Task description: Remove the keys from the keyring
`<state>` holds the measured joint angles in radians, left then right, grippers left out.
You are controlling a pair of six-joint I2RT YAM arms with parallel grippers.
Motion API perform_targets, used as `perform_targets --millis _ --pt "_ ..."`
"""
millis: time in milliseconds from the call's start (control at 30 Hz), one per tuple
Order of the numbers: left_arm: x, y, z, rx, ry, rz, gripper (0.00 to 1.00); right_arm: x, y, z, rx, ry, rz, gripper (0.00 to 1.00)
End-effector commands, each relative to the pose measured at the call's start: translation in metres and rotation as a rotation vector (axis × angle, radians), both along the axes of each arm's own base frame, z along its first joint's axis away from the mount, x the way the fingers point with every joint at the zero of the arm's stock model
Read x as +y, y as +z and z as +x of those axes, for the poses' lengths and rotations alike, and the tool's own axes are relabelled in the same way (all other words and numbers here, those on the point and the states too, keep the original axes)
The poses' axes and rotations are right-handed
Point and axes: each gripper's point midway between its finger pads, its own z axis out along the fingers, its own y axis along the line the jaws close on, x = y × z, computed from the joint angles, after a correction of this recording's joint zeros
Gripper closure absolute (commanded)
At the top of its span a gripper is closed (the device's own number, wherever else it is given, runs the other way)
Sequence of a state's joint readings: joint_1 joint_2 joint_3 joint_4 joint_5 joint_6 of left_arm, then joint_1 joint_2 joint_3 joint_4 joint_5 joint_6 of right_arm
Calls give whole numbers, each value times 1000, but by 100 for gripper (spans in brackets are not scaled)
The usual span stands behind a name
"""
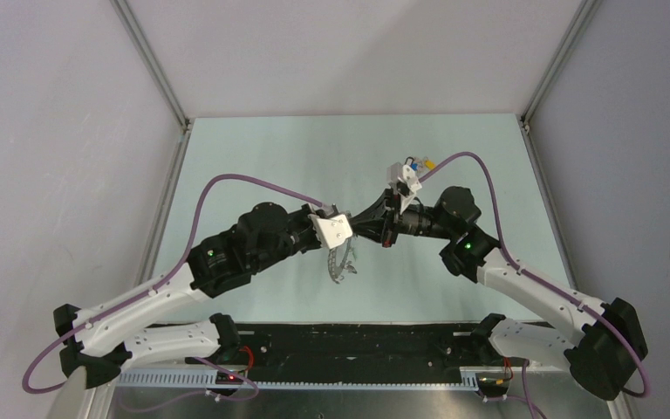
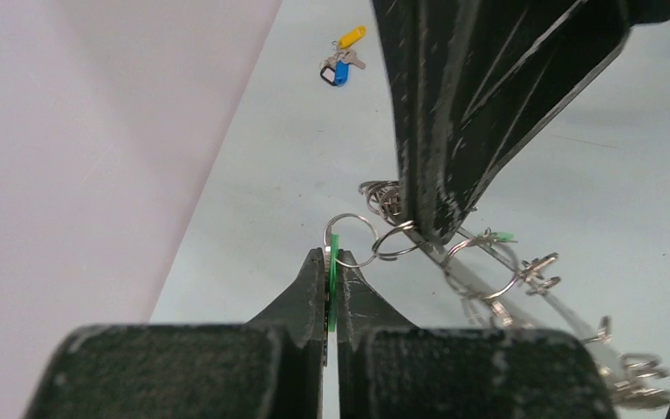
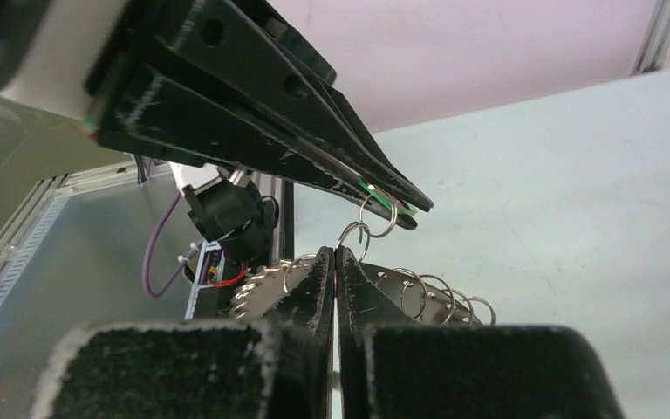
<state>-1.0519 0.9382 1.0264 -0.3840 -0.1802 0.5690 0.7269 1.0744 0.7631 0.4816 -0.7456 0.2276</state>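
Left claw (image 2: pixel 332 259) pinches 1 green key (image 2: pixel 334 284) | right claw (image 3: pixel 336 255) grips 1 keyring (image 3: pixel 257 293)

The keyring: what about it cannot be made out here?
Top external: keyring too small for detail.
Left wrist: right gripper covers part of it. The left gripper hides most of the green key.
Right wrist: own fingers hide what they grip.

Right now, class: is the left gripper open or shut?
Shut. In the left wrist view the left gripper is clamped on the head of a green key, with no gap showing on either side.
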Motion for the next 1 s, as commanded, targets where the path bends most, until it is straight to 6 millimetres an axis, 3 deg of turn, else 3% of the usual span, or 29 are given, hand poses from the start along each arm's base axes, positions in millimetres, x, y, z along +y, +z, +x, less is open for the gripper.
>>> perform_targets --millis 0,433,567,733,800,833,900,967 --pt "0 22 4 -58 10 -66 100 12 -5 1 69 42 -61 100" --pt "-10 13 -1 -45 -45 -44 100 32 -21 27 245 16 -139 100" --pt "-15 12 -5 -34 -76 -48 100 33 -29 35 261 -23 -164 100" --pt "-14 8 -2 -32 -59 -33 100 26 -24 43 233 -76 -159 100" --pt "-12 10 -1 -37 -49 -39 100 20 -22 45 218 -96 -157 90" --pt "-11 12 -1 -40 -44 -43 100 16 -20 45 205 -101 -154 79" --pt "-8 13 0 -47 -30 -44 100 5 -18 48 182 -126 -137 66" --pt "-6 13 2 -49 -17 -40 100 -5 -14 48 143 -149 -115 61"
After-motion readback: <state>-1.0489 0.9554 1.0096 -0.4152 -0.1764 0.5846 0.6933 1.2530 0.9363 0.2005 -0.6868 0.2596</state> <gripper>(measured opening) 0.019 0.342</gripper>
